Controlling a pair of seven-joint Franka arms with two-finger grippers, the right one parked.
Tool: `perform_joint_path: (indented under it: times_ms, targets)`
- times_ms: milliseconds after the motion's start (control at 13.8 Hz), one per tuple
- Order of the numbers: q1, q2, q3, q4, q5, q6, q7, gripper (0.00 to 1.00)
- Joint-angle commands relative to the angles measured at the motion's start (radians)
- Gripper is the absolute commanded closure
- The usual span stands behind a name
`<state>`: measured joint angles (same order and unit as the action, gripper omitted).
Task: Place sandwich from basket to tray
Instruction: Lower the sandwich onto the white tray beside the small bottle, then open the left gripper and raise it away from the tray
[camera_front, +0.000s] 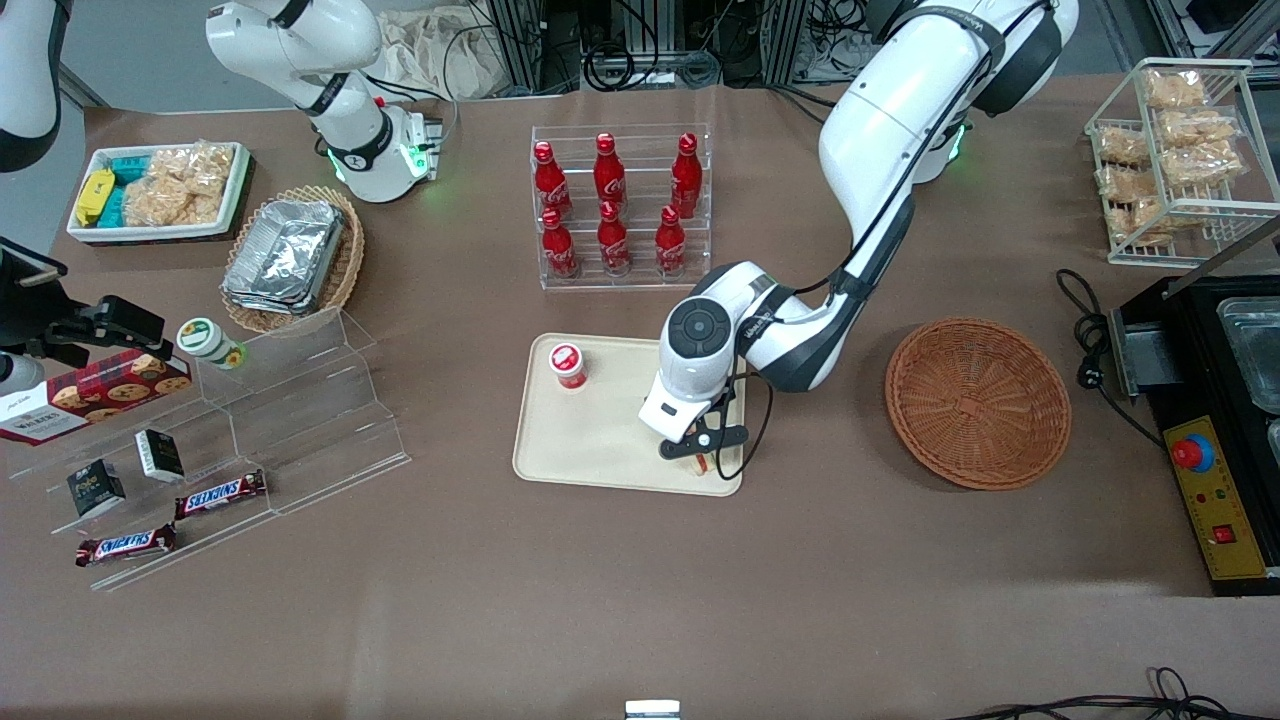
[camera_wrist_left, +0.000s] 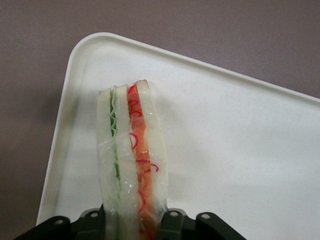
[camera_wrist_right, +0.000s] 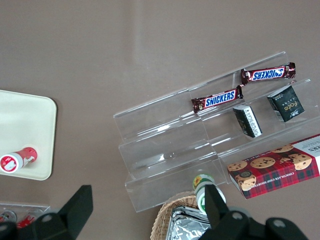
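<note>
My left gripper (camera_front: 703, 447) hangs over the corner of the beige tray (camera_front: 600, 440) that is nearest the front camera and the round basket. It is shut on the sandwich (camera_wrist_left: 132, 155), a wrapped white-bread wedge with green and red-orange layers. The black fingers (camera_wrist_left: 172, 222) press on both sides of the wedge, whose tip points toward the tray's rounded corner (camera_wrist_left: 80, 55). In the front view only a sliver of the sandwich (camera_front: 706, 463) shows under the hand. The reddish-brown woven basket (camera_front: 978, 402) sits beside the tray toward the working arm's end, with nothing in it.
A small red-capped cup (camera_front: 568, 365) stands on the tray. A clear rack of red cola bottles (camera_front: 612, 205) is farther from the camera than the tray. A stepped acrylic shelf (camera_front: 290, 420) with snack bars lies toward the parked arm's end. A black appliance (camera_front: 1215, 440) sits past the basket.
</note>
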<state>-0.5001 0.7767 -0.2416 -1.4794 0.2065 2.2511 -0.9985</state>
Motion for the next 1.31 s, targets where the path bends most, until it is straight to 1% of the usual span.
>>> perform_joint_path:
  times_ms: [0,73,145,218,436,582,727,873,945,1018,1091,1236]
  targets:
    - [-0.008,0.013,0.005,0.03,0.019,-0.004,-0.026,0.29]
    - [-0.005,0.006,0.005,0.033,0.013,-0.004,-0.029,0.0]
    - [0.005,-0.008,0.005,0.04,0.01,-0.008,-0.06,0.0]
    - [0.009,-0.069,0.005,0.033,0.005,-0.021,-0.096,0.0]
    - [0.051,-0.255,0.005,0.028,0.001,-0.192,-0.17,0.0]
    - [0.084,-0.347,0.005,0.028,0.001,-0.264,-0.218,0.0]
    - [0.13,-0.42,0.005,0.027,0.001,-0.332,-0.218,0.0]
    - [0.184,-0.488,0.004,0.027,-0.007,-0.379,-0.2,0.0]
    - [0.218,-0.513,0.004,0.027,-0.027,-0.401,-0.18,0.0]
    - [0.239,-0.536,0.004,0.025,-0.039,-0.425,-0.128,0.0]
    - [0.288,-0.547,-0.004,0.025,-0.042,-0.456,-0.074,0.0]
    - [0.336,-0.583,0.004,0.018,-0.085,-0.499,0.048,0.0]
